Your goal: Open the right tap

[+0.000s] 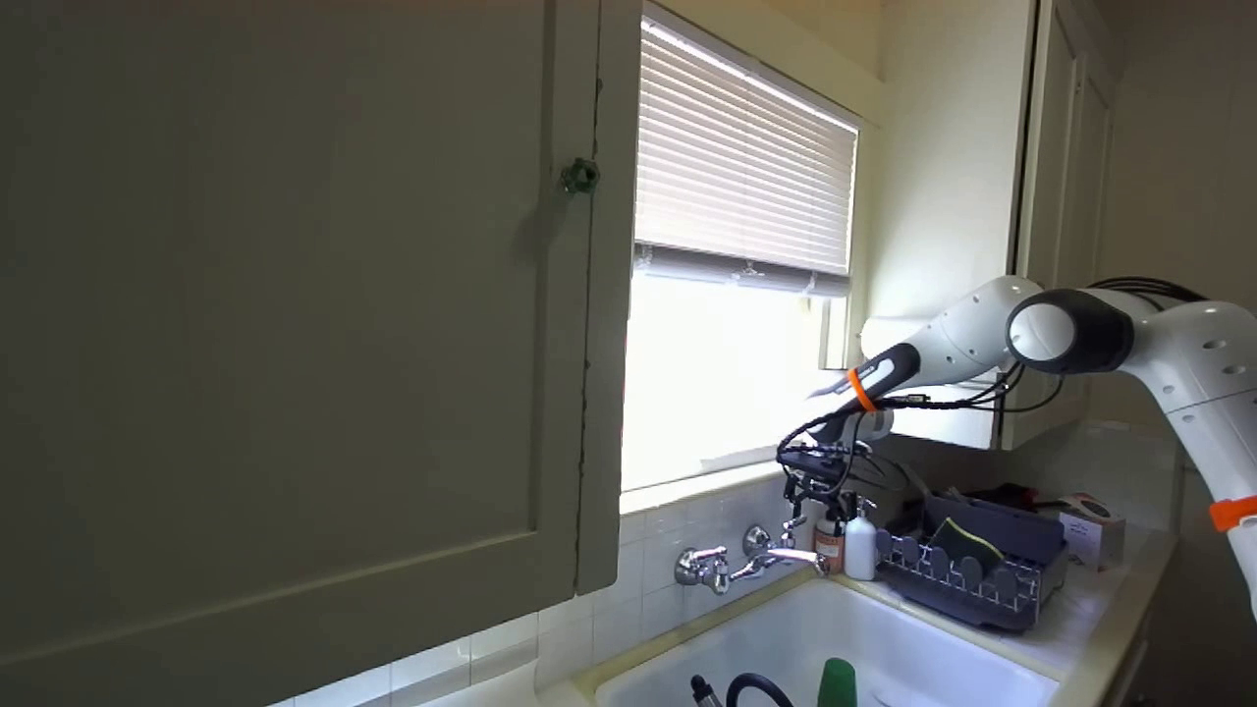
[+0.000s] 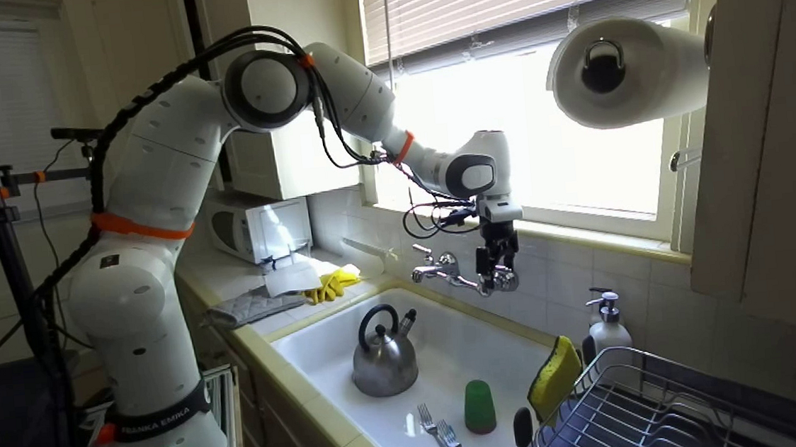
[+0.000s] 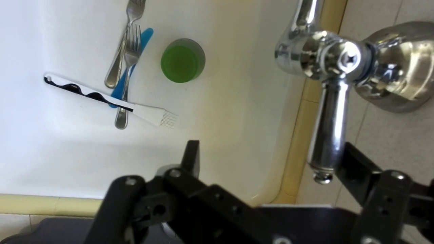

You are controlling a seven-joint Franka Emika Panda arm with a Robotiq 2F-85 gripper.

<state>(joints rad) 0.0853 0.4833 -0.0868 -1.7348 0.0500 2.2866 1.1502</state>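
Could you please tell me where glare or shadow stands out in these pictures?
In both exterior views, the lower window is blown out to white; in an exterior view, the large cabinet door sits in shade; in the wrist view, bright glints streak the right tap.

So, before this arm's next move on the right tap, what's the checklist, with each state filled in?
1. End effector open: ok, fingers stand apart.
2. Right tap between the fingers in the wrist view: ok.
3. Right tap centred in that gap: not ok, it sits near the wall-side finger.
4. Fingers deep enough for a firm push: cannot tell.
5. No water running: ok, no stream shows below the spout.
6. Green cup clear of the end effector: ok, it stands in the sink below.
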